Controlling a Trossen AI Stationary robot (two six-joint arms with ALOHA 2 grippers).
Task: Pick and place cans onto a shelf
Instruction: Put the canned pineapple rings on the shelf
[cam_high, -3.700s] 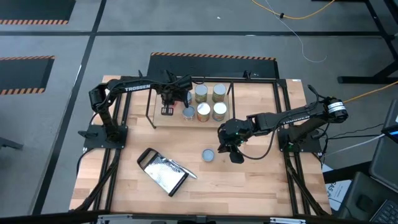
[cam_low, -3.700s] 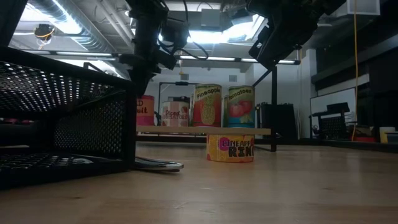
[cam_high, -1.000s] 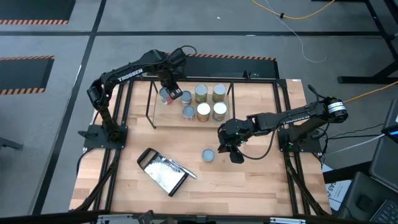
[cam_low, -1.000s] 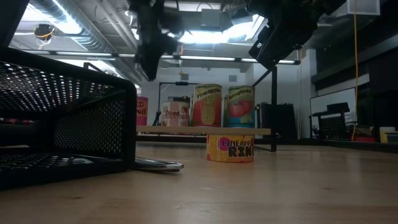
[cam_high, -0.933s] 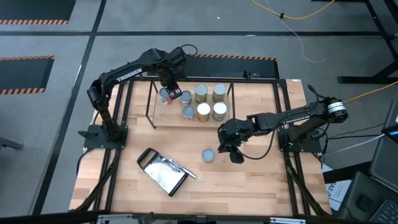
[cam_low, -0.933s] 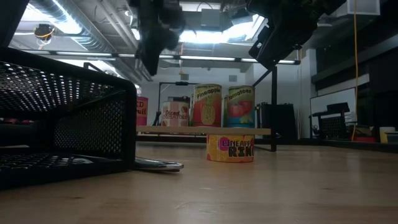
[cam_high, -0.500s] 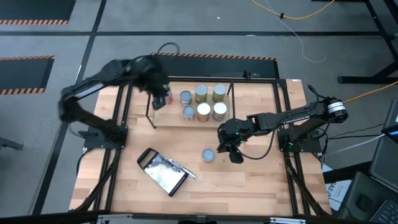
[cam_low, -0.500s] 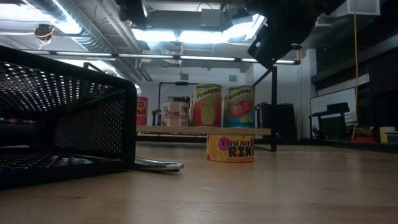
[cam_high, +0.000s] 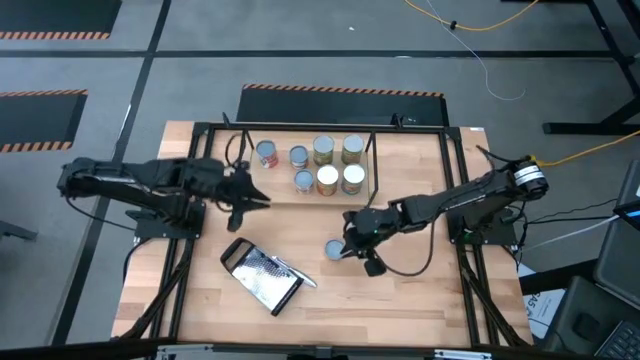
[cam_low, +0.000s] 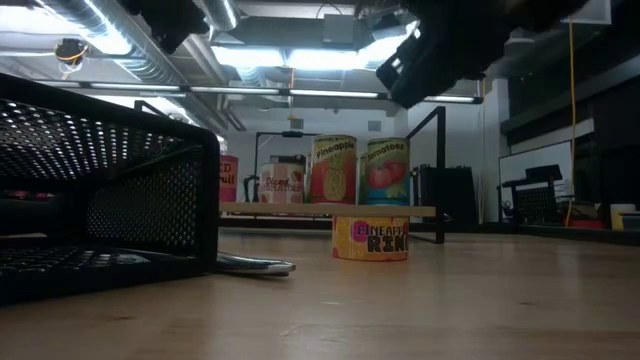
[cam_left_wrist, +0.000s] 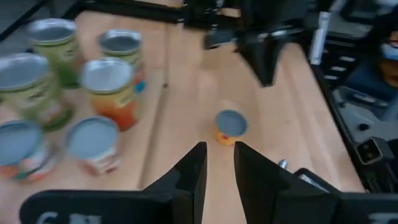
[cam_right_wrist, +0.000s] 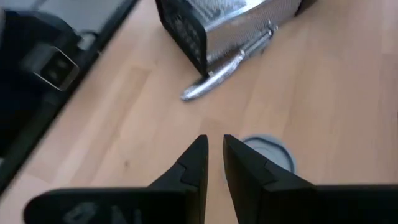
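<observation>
Seven cans stand on the shelf at the far middle; the leftmost has a reddish label. One short can stands alone on the table; it also shows in the low view and the right wrist view. My right gripper hovers just right of this can, slightly open and empty, its fingers pointing toward the grater. My left gripper is slightly open and empty, near the shelf's left front leg, and looks across at the cans.
A metal grater with a black handle lies near the table's front left; it fills the low view's left. A black frame edges the table. Bare wood lies at the front right.
My left gripper has come away from the reddish-labelled can, which stays upright on the shelf's far left. The arm has swung back toward the table's left and near edge. My right gripper has shifted a little left toward the lone can.
</observation>
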